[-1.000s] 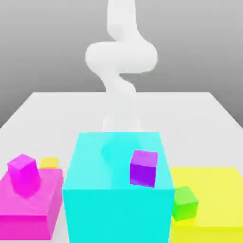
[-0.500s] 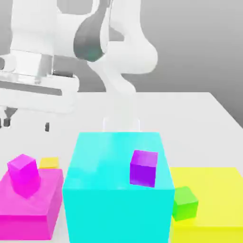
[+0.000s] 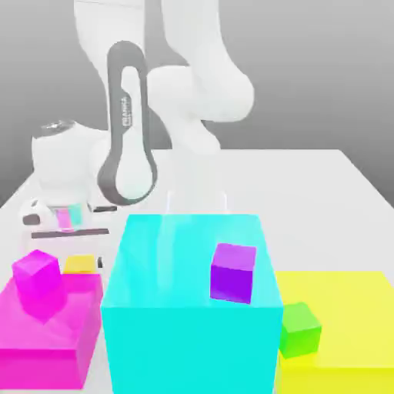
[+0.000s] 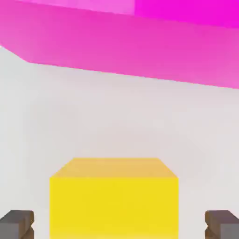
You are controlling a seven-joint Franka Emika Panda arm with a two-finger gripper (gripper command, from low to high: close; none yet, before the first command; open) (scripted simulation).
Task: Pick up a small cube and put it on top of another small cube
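Note:
The small yellow-orange cube (image 3: 79, 264) rests on the white table just behind the flat magenta block (image 3: 46, 335). My gripper (image 3: 75, 240) has come down right over it at the exterior view's left. In the hand view the cube (image 4: 114, 196) sits between my two dark fingertips (image 4: 17, 224), with a narrow gap on each side, so the gripper (image 4: 119, 225) is open around it. Other small cubes are a magenta cube (image 3: 36, 283), a purple cube (image 3: 232, 272) and a green cube (image 3: 298, 328).
The magenta cube lies on the flat magenta block. The purple cube sits on a tall cyan block (image 3: 191, 323) in the middle. The green cube leans at the edge of a flat yellow block (image 3: 350, 315) on the exterior view's right. The magenta block's wall (image 4: 140, 42) faces my hand.
The arm has swung down from high above the table to the left side, and the hand now sits low over the yellow-orange cube. No cube has moved.

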